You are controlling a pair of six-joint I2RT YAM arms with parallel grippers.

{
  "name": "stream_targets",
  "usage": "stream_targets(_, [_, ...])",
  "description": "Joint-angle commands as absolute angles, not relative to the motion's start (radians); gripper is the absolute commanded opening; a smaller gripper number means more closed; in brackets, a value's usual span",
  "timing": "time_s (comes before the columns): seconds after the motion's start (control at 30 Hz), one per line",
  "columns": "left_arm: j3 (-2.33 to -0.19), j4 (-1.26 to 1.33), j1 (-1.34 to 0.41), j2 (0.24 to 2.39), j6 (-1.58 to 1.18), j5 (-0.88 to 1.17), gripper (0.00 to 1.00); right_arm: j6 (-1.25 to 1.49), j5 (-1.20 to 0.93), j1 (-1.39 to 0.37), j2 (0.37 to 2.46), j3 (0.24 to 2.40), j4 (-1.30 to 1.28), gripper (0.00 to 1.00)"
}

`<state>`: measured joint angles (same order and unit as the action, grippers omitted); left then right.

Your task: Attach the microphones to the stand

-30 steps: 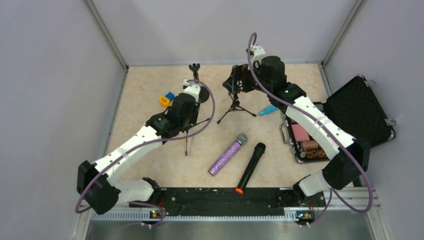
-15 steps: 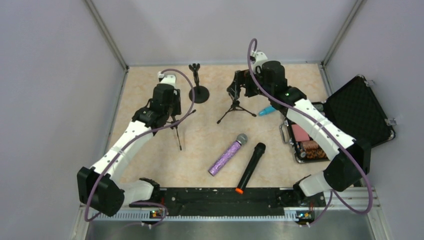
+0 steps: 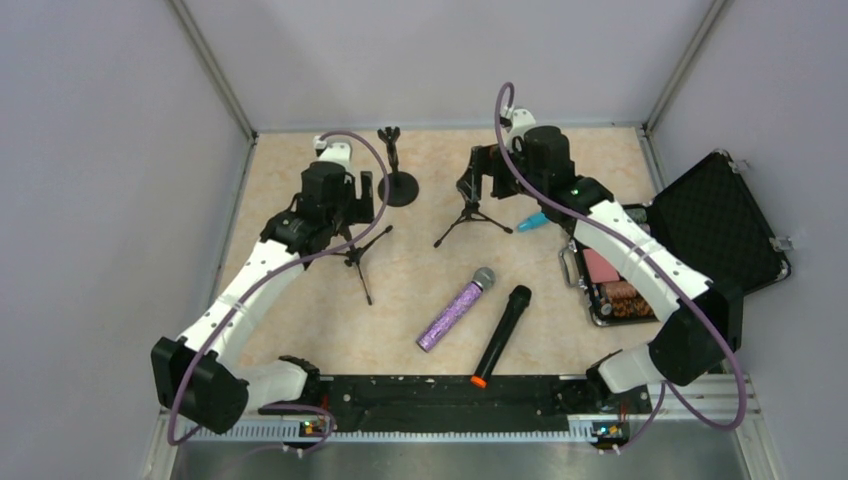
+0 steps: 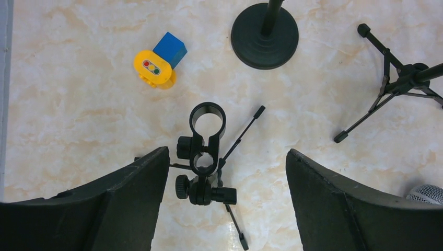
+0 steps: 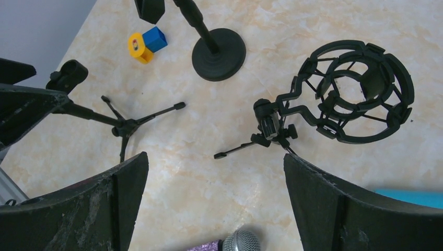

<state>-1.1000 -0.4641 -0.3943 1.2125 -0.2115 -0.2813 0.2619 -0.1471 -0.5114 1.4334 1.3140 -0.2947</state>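
Note:
The glittery purple microphone [image 3: 455, 309] and the black one with an orange end [image 3: 502, 334] lie side by side at mid-table. The light blue microphone [image 3: 535, 220] is partly hidden by the right arm. A small tripod stand with a ring clamp [image 4: 206, 157] stands upright below my left gripper [image 4: 227, 157], which is open and touches nothing. My right gripper [image 5: 215, 157] hangs open above the table, close to the tripod stand with the shock mount [image 5: 350, 91]. A round-base stand [image 3: 397, 185] stands at the back.
A yellow and blue toy block [image 4: 158, 61] lies left of the round-base stand. An open black case [image 3: 690, 235] with small items sits at the right edge. Grey walls close in the table on three sides.
My left gripper carried the clamp tripod stand leftwards, set it down, then opened and let go of it. The right arm has barely moved.

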Motion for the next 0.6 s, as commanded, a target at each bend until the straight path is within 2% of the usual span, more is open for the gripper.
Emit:
stream_targets(0.0, [-1.161, -0.429, -0.395, 1.157, -0.173, -0.277, 0.87, 0.249, -0.129, -0.497, 1.384, 1.303, -0.282, 0.99])
stream_targets(0.2, [-1.195, -0.4, -0.398, 1.124, -0.131, -0.14, 0.89, 0.266, -0.161, -0.48, 1.379, 1.277, -0.275, 0.99])
stream_targets(0.3, [-1.216, -0.372, -0.417, 1.144, -0.126, -0.068, 0.91, 0.306, -0.247, -0.439, 1.366, 1.258, -0.252, 0.99])
stream_targets(0.37, [-1.242, -0.365, -0.442, 1.176, -0.119, -0.063, 0.99, 0.325, -0.284, -0.412, 1.351, 1.241, -0.238, 0.99])
stream_targets(0.57, [-1.357, -0.36, -0.535, 1.347, -0.1, -0.054, 0.99, 0.38, -0.334, -0.318, 1.284, 1.164, -0.201, 0.99])
